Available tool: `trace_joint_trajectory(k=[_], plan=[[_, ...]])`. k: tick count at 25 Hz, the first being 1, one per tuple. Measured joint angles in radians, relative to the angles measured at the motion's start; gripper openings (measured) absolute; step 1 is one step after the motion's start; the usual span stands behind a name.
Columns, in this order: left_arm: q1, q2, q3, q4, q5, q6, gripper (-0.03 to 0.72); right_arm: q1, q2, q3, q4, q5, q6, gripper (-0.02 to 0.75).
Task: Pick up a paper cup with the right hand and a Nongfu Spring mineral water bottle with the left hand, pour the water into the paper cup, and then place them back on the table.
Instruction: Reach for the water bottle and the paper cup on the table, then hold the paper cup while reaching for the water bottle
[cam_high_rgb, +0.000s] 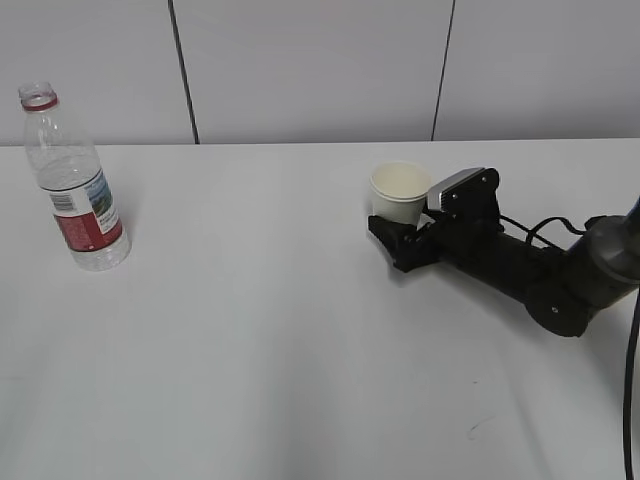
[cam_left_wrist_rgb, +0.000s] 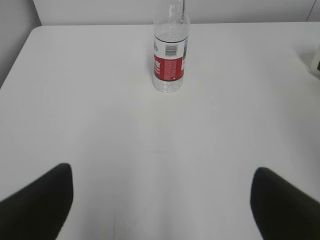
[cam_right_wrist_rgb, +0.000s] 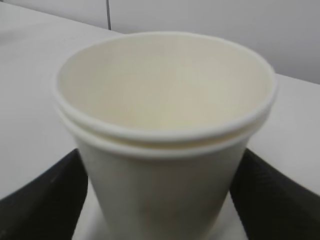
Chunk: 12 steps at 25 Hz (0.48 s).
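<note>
Exterior view: bottle upright at far left of tabletop, uncapped. Left pincer released, well short of it. Right pincer lies low, fingers flanking cream paper cup; contact unclear.

I see a creamy white paper cup with no pattern on a plain white table. The clear bottle has a red ring at its neck and a red and white label with black barcode stripes. The arm by the cup is black with a silver-grey block.
</note>
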Motion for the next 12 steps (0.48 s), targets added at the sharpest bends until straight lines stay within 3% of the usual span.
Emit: trace_joint_trajectory(k=[12], plan=[[0.0,0.0,0.0,0.0,0.0,0.0,0.641,0.002,0.029,-0.046,0.03,-0.037,0.004,0.659]])
